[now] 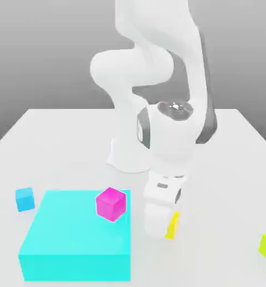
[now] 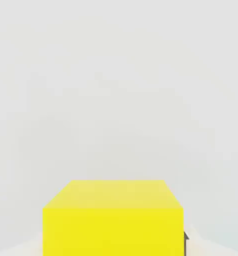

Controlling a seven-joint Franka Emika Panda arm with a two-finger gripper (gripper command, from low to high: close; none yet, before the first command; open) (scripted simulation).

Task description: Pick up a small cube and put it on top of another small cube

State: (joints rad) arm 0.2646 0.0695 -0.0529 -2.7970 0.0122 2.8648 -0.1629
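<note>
A small, plain, bright-yellow cube (image 1: 173,226) is seen on the white worktop (image 1: 213,196), just beyond the big cyan block (image 1: 76,224) towards the exterior view's right, held in the narrowed end effector (image 1: 165,224).

small yellow cube (image 1: 172,226) (image 2: 113,231) | plain, bright yellow | 2 faces visible in hand view, edges squared to that view | held between the sides of the pincer (image 1: 164,216), partly hidden by it in exterior view | apart from the big cyan block (image 1: 79,230), toward the exterior view's right | bench (image 1: 213,258) contact: cannot tell
</note>
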